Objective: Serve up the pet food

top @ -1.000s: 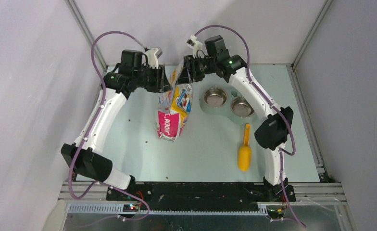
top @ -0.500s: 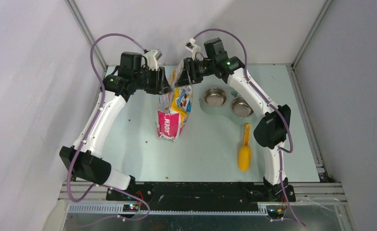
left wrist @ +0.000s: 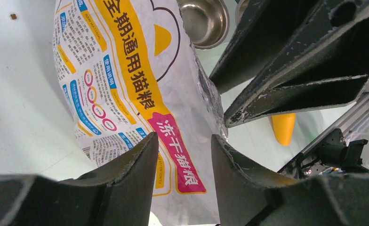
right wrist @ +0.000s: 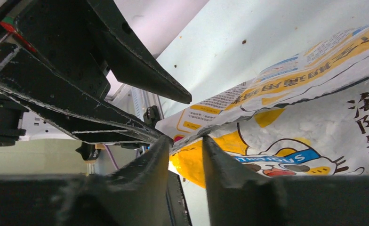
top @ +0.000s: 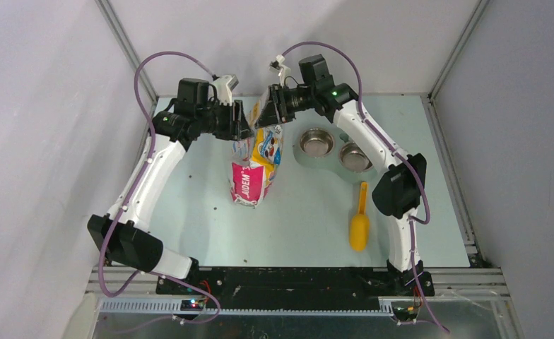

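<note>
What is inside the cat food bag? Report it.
Nothing inside shows: the cat food bag's printed walls cover any contents, its top edge between the right gripper's fingers. Only stray kibble bits lie on the table.

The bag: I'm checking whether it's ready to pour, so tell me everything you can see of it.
The bag is glossy film, yellow, white and pink, with a cartoon cat and Chinese print. It stands crumpled on the table, left of the bowls. Its top edge sits between the fingers of the right gripper; the left gripper is alongside. Whether either clamps it is unclear.
</note>
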Motion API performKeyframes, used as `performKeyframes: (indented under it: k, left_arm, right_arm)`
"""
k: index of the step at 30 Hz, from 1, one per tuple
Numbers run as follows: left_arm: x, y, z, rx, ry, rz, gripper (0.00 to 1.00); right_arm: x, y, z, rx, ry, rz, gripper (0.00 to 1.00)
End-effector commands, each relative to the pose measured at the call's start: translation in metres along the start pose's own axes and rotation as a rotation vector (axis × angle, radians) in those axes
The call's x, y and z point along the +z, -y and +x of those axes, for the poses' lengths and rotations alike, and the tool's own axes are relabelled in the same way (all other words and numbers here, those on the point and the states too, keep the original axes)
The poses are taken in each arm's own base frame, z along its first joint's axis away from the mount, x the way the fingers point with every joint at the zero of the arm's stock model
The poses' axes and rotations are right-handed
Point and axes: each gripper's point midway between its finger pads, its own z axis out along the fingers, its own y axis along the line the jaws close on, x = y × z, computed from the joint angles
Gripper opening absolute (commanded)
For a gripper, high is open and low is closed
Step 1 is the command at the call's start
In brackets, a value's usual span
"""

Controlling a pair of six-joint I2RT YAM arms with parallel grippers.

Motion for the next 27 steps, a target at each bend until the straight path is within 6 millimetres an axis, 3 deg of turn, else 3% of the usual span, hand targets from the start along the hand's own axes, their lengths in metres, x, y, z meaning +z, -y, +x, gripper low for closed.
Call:
performKeyframes:
  k: [1,7,16,27]
  left_arm:
    - [-0.014,0.012,-0.012,0.012,0.058,0.025,0.52]
    - [-0.014,0.011,-0.013,0.014,0.062,0.024,0.52]
    - [-0.017,0.011,-0.016,0.023,0.072,0.014,0.53]
    - [-0.017,0.011,-0.016,0.026,0.074,0.016,0.55]
  right_arm:
    - [-0.002,-0.002,-0.007,-0.014,0.02,-0.019,0.28]
    - [-0.007,0.013,-0.007,0.003,0.035,0.069,0.2]
    - [-0.001,0.027,0.0,0.029,0.021,0.12,0.18]
    - [0.003,0.016,-0.002,0.004,0.016,0.074,0.33]
